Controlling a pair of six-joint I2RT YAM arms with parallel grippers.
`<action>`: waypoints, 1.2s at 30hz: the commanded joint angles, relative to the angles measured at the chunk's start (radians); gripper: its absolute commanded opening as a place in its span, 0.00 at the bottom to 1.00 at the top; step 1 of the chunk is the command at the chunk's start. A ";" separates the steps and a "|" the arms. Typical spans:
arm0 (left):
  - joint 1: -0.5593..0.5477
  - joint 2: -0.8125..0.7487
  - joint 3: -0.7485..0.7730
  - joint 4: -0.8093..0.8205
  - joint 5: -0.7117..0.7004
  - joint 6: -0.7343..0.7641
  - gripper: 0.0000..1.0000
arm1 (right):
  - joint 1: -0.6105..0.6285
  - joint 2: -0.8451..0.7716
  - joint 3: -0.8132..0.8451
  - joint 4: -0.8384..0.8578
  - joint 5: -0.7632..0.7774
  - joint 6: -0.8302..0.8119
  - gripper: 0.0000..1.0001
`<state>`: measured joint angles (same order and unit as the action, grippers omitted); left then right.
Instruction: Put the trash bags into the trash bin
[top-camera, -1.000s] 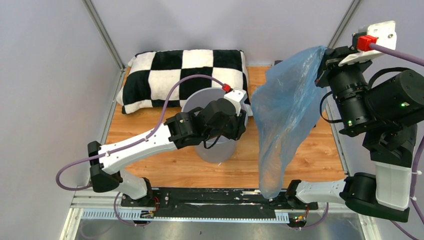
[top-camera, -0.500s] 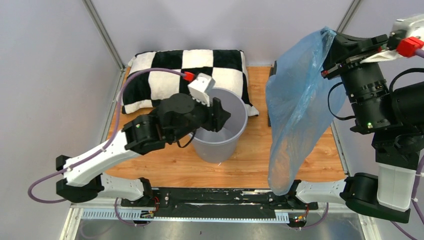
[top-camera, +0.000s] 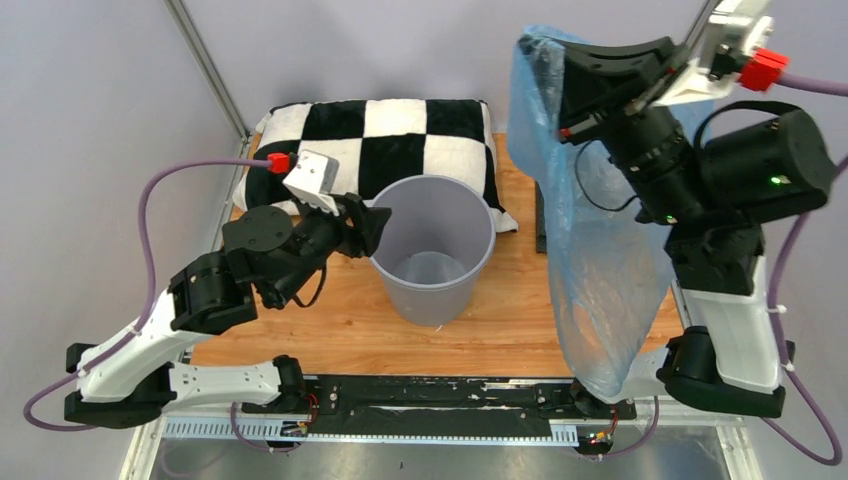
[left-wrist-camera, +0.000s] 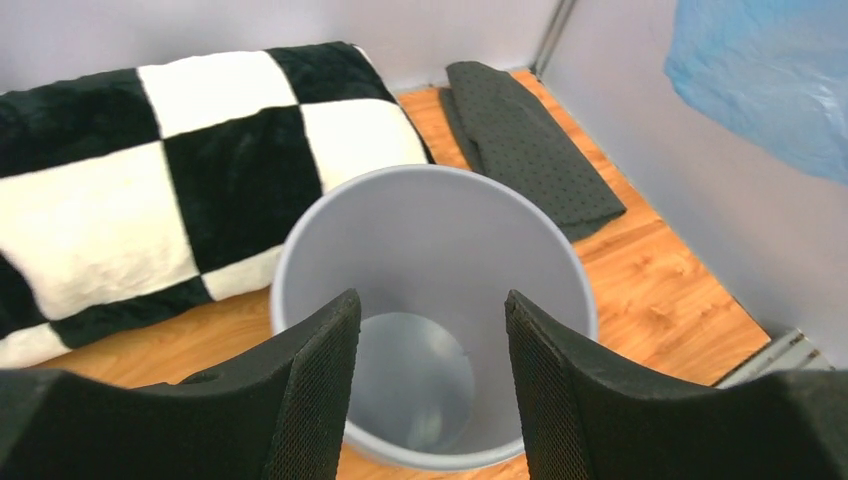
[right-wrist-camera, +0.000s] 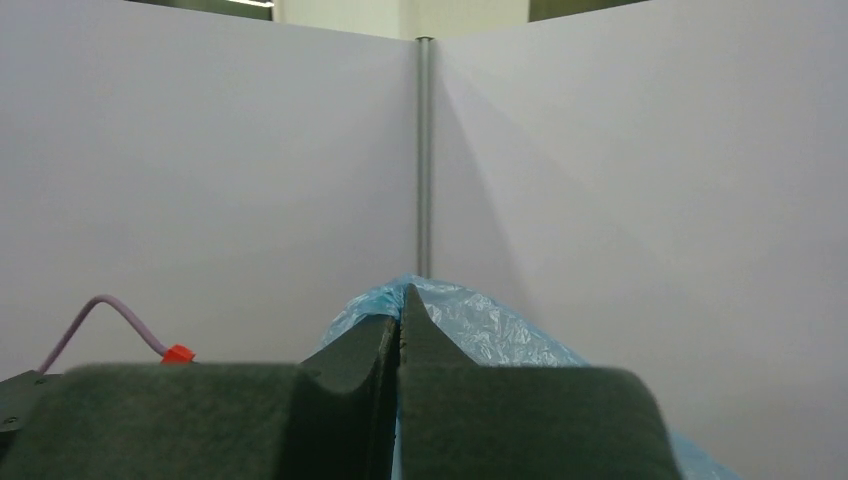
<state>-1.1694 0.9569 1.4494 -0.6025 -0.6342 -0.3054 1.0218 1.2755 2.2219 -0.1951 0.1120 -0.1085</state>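
The light-grey trash bin (top-camera: 433, 250) stands upright and empty on the wooden table, in front of the pillow. In the left wrist view the trash bin (left-wrist-camera: 430, 230) lies just beyond my left gripper (left-wrist-camera: 430, 330), which is open and empty. In the top view my left gripper (top-camera: 372, 218) is at the bin's left rim. My right gripper (top-camera: 560, 60) is raised high at the right, shut on the top of the light-blue trash bag (top-camera: 590, 260), which hangs down to the near table edge, right of the bin. The trash bag (right-wrist-camera: 480, 325) also shows past my right gripper (right-wrist-camera: 401, 300).
A black-and-white checkered pillow (top-camera: 330, 150) lies behind the bin at the back left. A dark grey dotted mat (left-wrist-camera: 525, 130) lies at the back right, partly hidden behind the bag in the top view. Grey walls enclose the table on three sides.
My left arm has pulled back left off the bin, which now stands uncovered. My right gripper has lifted the bag higher and carried its top leftward, toward the bin.
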 joint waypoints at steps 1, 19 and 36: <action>0.004 -0.069 -0.032 -0.008 -0.082 0.039 0.59 | 0.012 0.038 0.022 0.129 -0.135 0.162 0.00; 0.005 -0.184 -0.100 -0.013 -0.168 0.040 0.60 | 0.046 0.188 0.098 0.240 -0.189 0.342 0.00; 0.005 -0.247 -0.119 -0.001 -0.350 0.019 0.54 | 0.042 -0.011 -0.212 0.135 0.164 0.128 0.00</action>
<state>-1.1683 0.7502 1.3434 -0.6254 -0.8738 -0.2699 1.0538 1.3533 2.1139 -0.0448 0.1287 0.1097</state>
